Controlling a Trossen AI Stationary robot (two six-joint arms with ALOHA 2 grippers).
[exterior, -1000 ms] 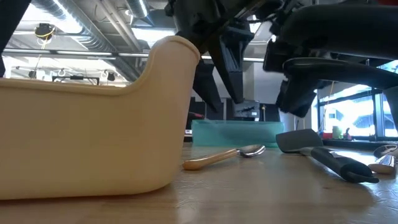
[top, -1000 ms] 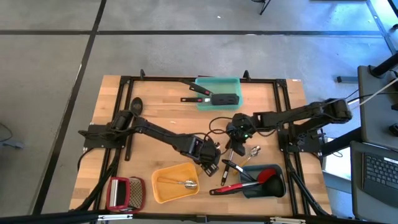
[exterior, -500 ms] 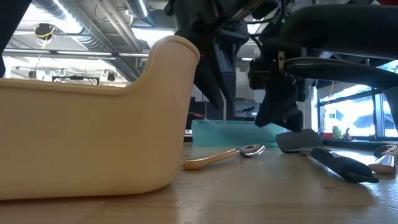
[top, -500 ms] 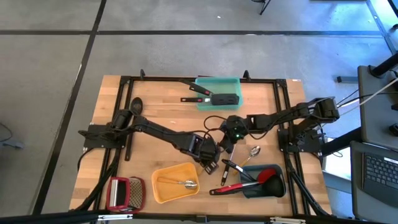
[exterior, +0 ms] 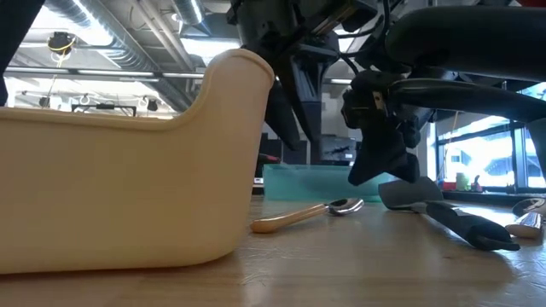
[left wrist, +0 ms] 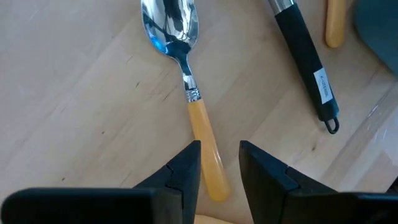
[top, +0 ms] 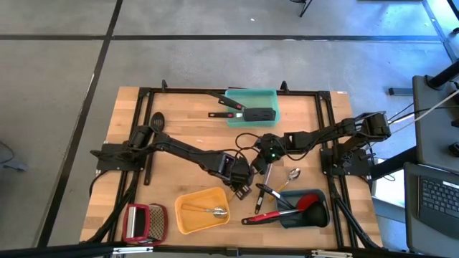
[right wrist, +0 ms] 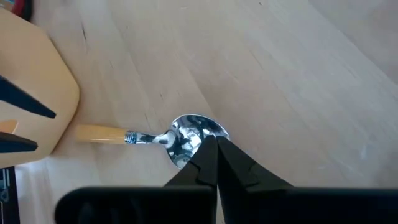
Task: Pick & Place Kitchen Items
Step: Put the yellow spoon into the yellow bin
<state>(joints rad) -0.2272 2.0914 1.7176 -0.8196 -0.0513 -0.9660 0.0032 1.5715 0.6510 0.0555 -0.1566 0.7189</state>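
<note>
Spoon (left wrist: 186,81) lies flat beneath both claws; my right claw (right wrist: 214,152), clenched empty, should clear off so the released left claw (left wrist: 219,163) can straddle its yellow handle.

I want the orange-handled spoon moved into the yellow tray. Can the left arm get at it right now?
Probably yes. The left pincer hangs open right over the orange-handled spoon, with bare wood around the handle. Only the shut right pincer crowds the bowl end.

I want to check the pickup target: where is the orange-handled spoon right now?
The orange-handled spoon lies flat on the bare table mid-table, beside the yellow tray, directly under both the left gripper and the right gripper.
</note>
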